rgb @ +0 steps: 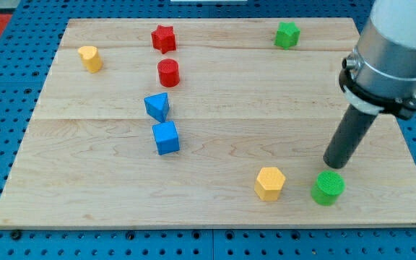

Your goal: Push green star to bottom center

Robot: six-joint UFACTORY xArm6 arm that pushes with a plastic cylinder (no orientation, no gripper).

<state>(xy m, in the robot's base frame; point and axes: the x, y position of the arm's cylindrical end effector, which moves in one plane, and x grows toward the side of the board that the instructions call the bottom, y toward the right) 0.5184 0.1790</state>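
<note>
My tip (334, 165) rests on the counter (85, 195) at lower right, just above the green cylinder (328, 188), well apart from the upper-right green star (287, 35), holding nothing

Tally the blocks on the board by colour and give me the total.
Red: 2, a red star and a red cylinder.
Blue: 2, a blue triangle and a blue cube.
Yellow: 2, a yellow block at the view's left and a yellow hexagon.
Green: 2, a green star and a green cylinder.
Total: 8.
</note>
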